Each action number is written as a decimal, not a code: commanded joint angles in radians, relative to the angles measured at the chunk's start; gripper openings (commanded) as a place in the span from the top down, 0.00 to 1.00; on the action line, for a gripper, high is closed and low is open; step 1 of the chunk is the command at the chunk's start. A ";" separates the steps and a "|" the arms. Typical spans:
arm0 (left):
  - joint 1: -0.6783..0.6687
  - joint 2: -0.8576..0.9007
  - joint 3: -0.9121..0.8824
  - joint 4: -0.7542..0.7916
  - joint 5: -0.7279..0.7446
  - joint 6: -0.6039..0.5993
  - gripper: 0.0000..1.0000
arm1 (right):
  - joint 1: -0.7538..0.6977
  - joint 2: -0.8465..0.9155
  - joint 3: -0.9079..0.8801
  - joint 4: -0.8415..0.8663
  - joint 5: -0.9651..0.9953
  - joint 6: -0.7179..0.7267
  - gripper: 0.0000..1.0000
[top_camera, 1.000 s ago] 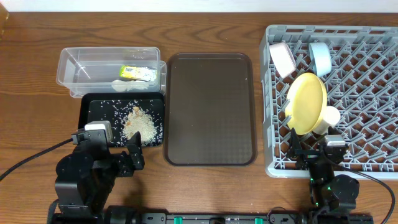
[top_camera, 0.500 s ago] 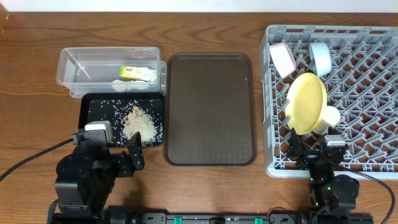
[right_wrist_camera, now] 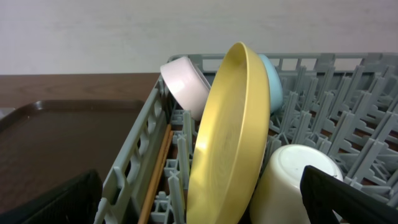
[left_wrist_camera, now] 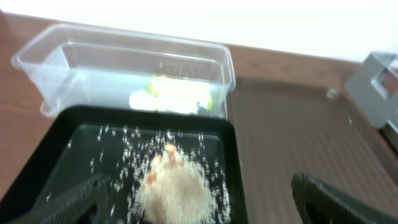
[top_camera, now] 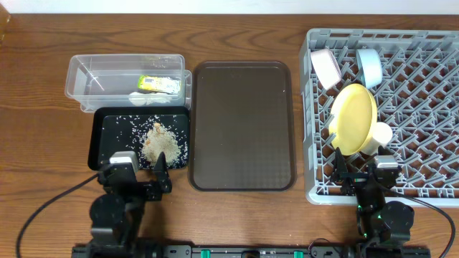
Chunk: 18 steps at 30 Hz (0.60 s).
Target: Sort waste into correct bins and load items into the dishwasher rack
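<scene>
Both claws splayed wide, gripping nothing; rice waste still on the black tray, dishes racked.
Left claw [left_wrist_camera: 199,190]: dark fingers far apart. Just ahead and below sits the shallow glossy black tray [top_camera: 107,147], holding a heaped mound of white rice crumbs [top_camera: 159,141] with loose grains scattered around it. Beyond the tray is the clear thin-walled tub [top_camera: 100,75], round-cornered, with the green-and-orange wrapper [top_camera: 158,84] inside. To the claw's right is the pebbled brown serving tray [top_camera: 242,129] on the wood-grain desk [top_camera: 36,129]. Right claw [right_wrist_camera: 199,186]: fingers also far apart, facing the grey lattice rack [top_camera: 423,93]. The smooth yellow plate [right_wrist_camera: 230,137] stands on edge dead ahead, with the white cup [right_wrist_camera: 292,180] against its right. The white bowl [right_wrist_camera: 186,84] is beyond-left and the blue bowl [right_wrist_camera: 273,81] behind. Thin wooden chopsticks [right_wrist_camera: 157,168] lie ahead-left by the rack wall.
</scene>
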State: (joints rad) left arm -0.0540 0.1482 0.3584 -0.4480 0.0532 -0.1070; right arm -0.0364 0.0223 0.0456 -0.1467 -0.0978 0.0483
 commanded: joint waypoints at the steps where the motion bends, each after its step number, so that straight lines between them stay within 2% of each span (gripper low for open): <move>1: 0.005 -0.086 -0.126 0.127 -0.012 0.009 0.05 | 0.017 -0.008 -0.005 0.001 -0.004 -0.008 0.01; 9: 0.005 -0.147 -0.340 0.430 -0.016 0.010 0.05 | 0.017 -0.008 -0.005 0.001 -0.004 -0.008 0.01; 18: 0.002 -0.145 -0.354 0.382 -0.013 0.009 0.05 | 0.017 -0.008 -0.005 0.001 -0.004 -0.008 0.01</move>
State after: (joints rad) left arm -0.0540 0.0109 0.0227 -0.0341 0.0494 -0.1062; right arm -0.0364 0.0212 0.0448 -0.1452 -0.0978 0.0483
